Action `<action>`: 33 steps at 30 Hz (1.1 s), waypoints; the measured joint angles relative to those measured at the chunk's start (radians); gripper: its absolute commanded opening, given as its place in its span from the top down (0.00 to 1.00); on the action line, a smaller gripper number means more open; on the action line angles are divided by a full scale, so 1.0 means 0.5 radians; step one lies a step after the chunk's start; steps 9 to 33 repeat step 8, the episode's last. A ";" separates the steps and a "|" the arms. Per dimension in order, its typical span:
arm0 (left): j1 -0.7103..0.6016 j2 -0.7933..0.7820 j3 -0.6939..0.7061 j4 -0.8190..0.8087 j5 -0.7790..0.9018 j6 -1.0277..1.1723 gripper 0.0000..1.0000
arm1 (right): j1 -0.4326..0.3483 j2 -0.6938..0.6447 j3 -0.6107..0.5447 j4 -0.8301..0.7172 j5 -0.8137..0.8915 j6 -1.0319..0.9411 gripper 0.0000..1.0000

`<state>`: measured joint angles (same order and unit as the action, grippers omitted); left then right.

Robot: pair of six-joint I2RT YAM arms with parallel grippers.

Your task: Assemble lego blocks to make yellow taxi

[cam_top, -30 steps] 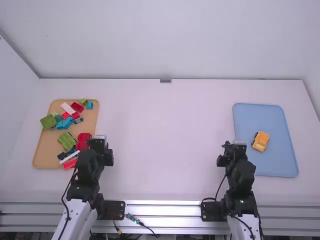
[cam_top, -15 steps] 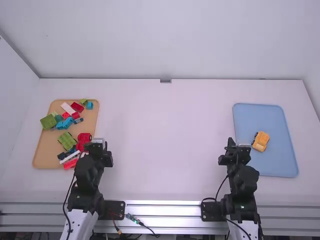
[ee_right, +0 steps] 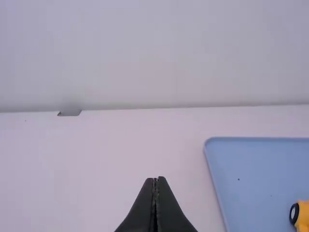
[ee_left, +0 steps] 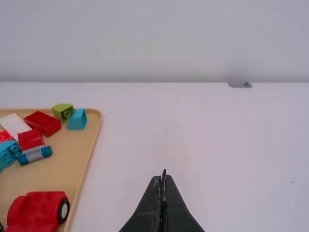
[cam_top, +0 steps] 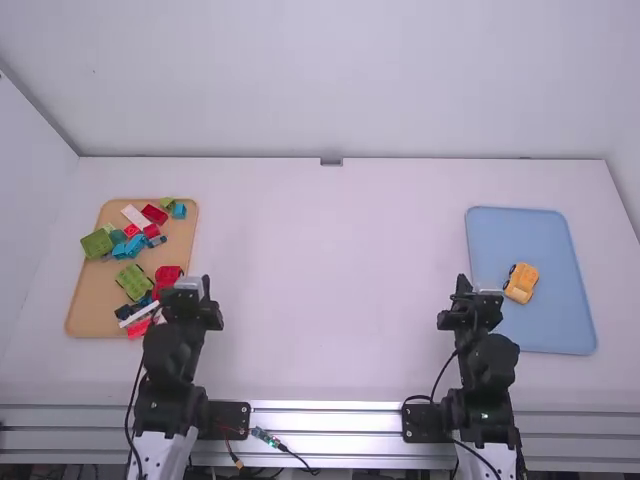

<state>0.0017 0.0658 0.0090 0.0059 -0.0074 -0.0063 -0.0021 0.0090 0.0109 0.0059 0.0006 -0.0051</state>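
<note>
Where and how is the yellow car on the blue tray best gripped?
From above, likely with the right gripper, closing on the body of the yellow car across its long sides: it looks longer than wide, and bare blue tray around it leaves room.

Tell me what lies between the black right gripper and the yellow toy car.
The right wrist view shows no block between right gripper and car: just bare white table, then the blue rectangular tray's rim and bare floor.
</note>
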 measured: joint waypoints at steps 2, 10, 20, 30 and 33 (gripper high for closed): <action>0.001 -0.037 0.000 0.000 0.000 0.000 1.00 | 0.000 0.000 0.000 -0.001 0.002 0.005 1.00; 0.000 -0.115 0.000 0.000 0.000 0.001 1.00 | 0.000 0.000 0.000 -0.001 0.002 0.005 1.00; 0.000 -0.115 0.000 0.000 0.000 0.001 1.00 | 0.000 0.000 0.000 -0.001 0.002 0.005 1.00; 0.000 -0.115 0.000 0.000 0.000 0.001 1.00 | 0.000 0.000 0.000 -0.001 0.002 0.005 1.00; 0.000 -0.115 0.000 0.000 0.000 0.001 1.00 | 0.000 0.000 0.000 -0.001 0.002 0.005 1.00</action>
